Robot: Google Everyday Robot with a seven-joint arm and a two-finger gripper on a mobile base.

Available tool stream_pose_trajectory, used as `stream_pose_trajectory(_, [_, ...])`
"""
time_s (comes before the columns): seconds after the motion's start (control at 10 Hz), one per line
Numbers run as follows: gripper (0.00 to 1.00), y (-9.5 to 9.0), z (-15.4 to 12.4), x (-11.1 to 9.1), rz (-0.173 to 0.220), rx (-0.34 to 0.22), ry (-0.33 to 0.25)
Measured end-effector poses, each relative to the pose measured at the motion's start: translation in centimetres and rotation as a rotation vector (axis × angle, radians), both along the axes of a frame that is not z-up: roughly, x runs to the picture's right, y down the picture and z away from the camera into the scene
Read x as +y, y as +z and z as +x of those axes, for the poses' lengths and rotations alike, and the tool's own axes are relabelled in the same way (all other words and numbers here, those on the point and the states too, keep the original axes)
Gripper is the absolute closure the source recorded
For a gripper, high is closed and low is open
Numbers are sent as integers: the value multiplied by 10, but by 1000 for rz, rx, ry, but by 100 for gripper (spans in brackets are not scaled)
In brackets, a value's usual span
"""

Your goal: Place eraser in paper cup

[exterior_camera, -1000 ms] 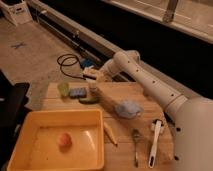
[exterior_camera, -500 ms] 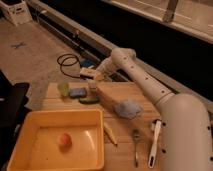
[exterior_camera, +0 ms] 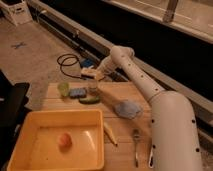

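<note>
**Trainee:** Where do the gripper and its load stand?

**Operator:** I have the gripper (exterior_camera: 93, 73) above the bench's far edge, near its middle, closed on the eraser (exterior_camera: 89, 73). The eraser is held clear of the surface, just above the paper cup (exterior_camera: 92, 88).

**Trainee:** How is the eraser oriented?

**Operator:** Its long axis looks roughly level, running left to right along the far edge.

**Trainee:** How should this step be done well?

**Operator:** I judge I should centre it over the cup's mouth, tip one end downward, lower, then release; laid crosswise it may bridge the rim.
</note>
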State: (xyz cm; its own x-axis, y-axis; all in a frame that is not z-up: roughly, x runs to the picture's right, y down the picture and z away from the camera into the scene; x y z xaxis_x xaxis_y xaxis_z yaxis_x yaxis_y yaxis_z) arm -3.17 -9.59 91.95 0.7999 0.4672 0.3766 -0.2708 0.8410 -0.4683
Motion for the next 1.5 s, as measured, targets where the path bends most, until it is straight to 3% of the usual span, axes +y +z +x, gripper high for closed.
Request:
stream_pose_trajectory(0.6, [26,5,12,12,-35,11,12])
stream_pose_trajectory(0.7, [21,6,12,13,-41,10,11])
stream_pose_trajectory(1.2, [20,5,13,14,-45,1,9])
stream_pose_trajectory(1.5, [20,-7,18,0,-12,13,7])
